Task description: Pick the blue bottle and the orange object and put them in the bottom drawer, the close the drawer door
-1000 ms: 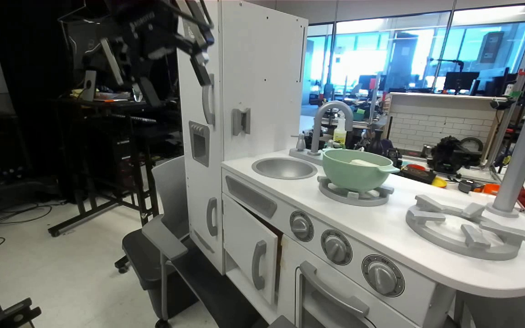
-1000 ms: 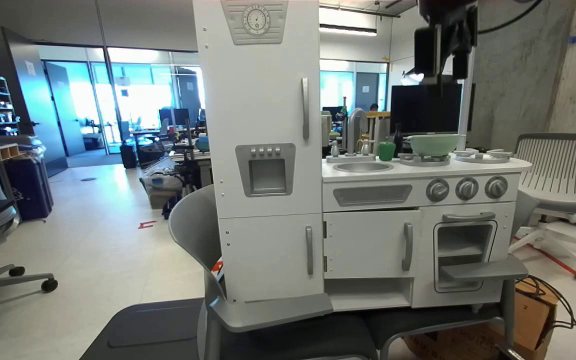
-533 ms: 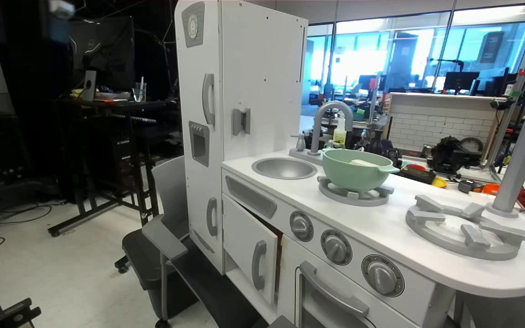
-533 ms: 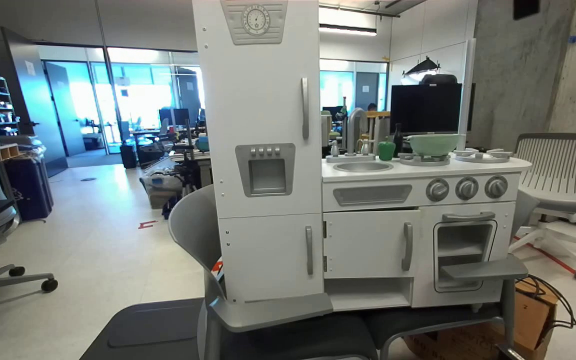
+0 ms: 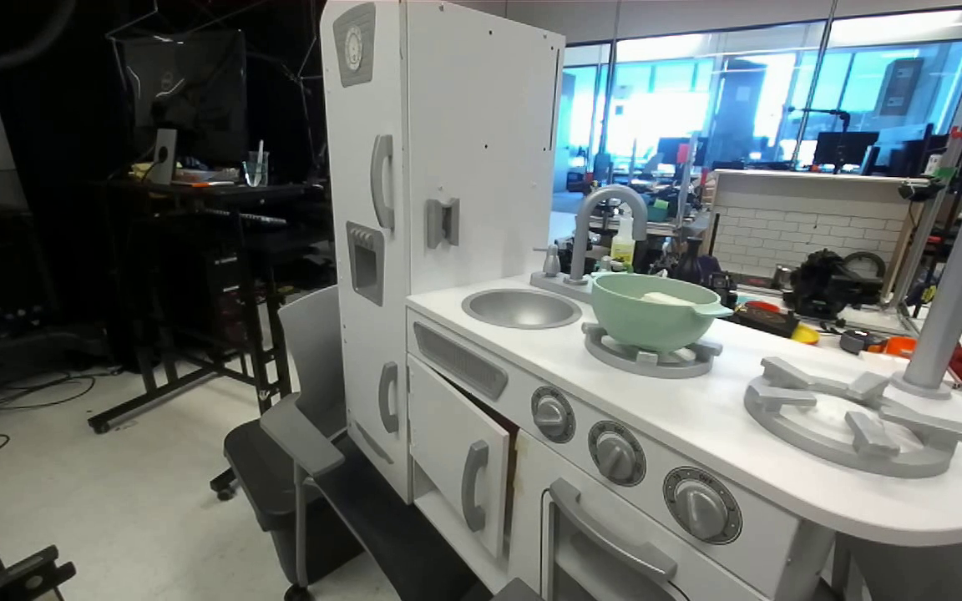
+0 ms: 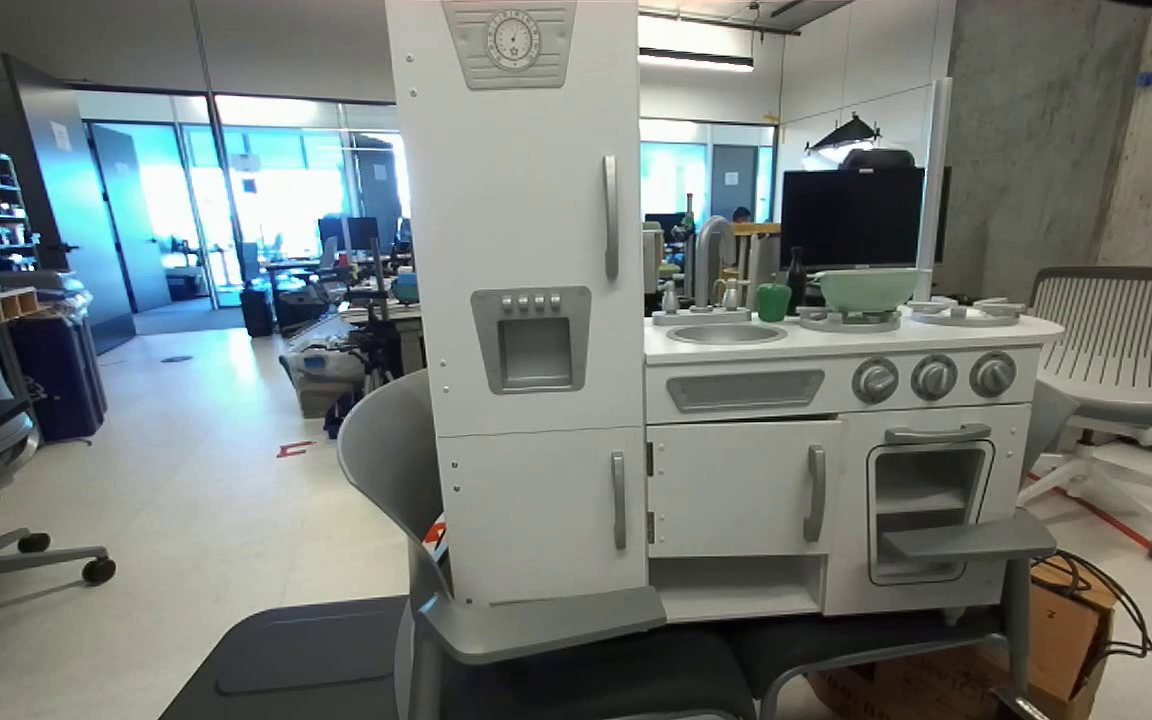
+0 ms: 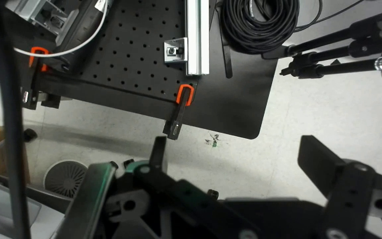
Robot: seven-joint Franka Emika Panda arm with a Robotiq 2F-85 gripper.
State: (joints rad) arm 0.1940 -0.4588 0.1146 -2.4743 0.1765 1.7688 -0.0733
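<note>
Neither the blue bottle nor the orange object shows in any view. The drawer door, a white hinged panel (image 5: 441, 438) with a grey handle, stands slightly ajar; the same drawer door (image 6: 726, 490) faces the camera in an exterior view. Only a narrow dark gap along its top and free edge gives onto the bottom drawer, whose inside is hidden. My gripper (image 7: 234, 147) is open in the wrist view, jaws wide apart with only floor seen between them. It is well away from the toy kitchen and out of both exterior views.
On the white counter sit a green bowl (image 5: 652, 321) with something pale inside and a green pepper (image 6: 772, 302). Chair armrests (image 6: 556, 625) jut out before the kitchen. Below my gripper lie a black table (image 7: 230, 109), an orange clamp (image 7: 185, 94) and coiled cable (image 7: 260, 30).
The gripper, seen high up in both exterior views a second ago, has moved away from the kitchen and out of them. The kitchen, its ajar door and the bowl look unchanged.
</note>
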